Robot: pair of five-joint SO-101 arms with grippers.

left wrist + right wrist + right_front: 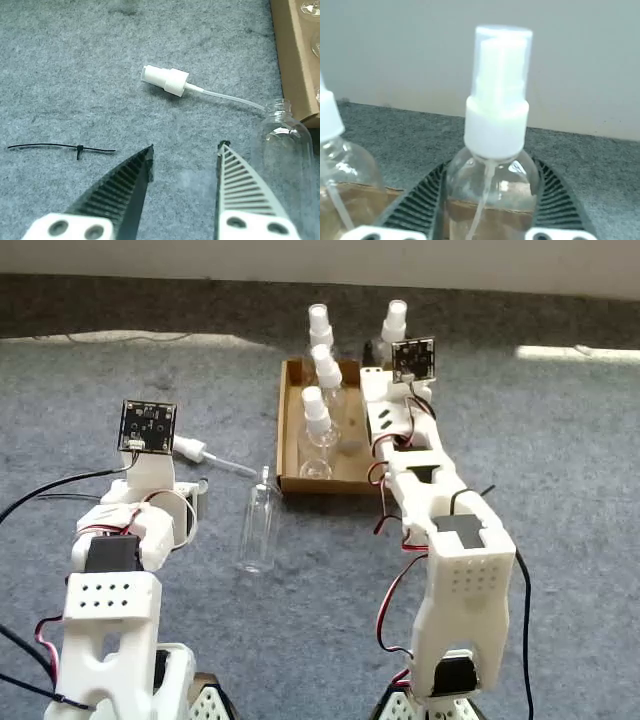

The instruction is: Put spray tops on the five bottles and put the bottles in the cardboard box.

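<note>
The cardboard box (290,420) lies in the middle of the grey carpet. Three clear bottles with white spray tops (316,435) (326,375) (319,335) stand in it. My right gripper (491,167) is shut on a fourth capped bottle (495,150) at the box's far right corner (392,330). A bottle without a top (258,525) (282,145) sits just left of the box. A loose spray top (167,81) (190,449) lies beside it, its tube pointing at the bottle's neck. My left gripper (186,147) hovers open short of that spray top, holding nothing.
A black cable tie (65,147) lies on the carpet left of the spray top. Cables trail beside both arms (40,495). A neighbouring capped bottle (335,165) stands close to the held one. The carpet's far edge meets a wall.
</note>
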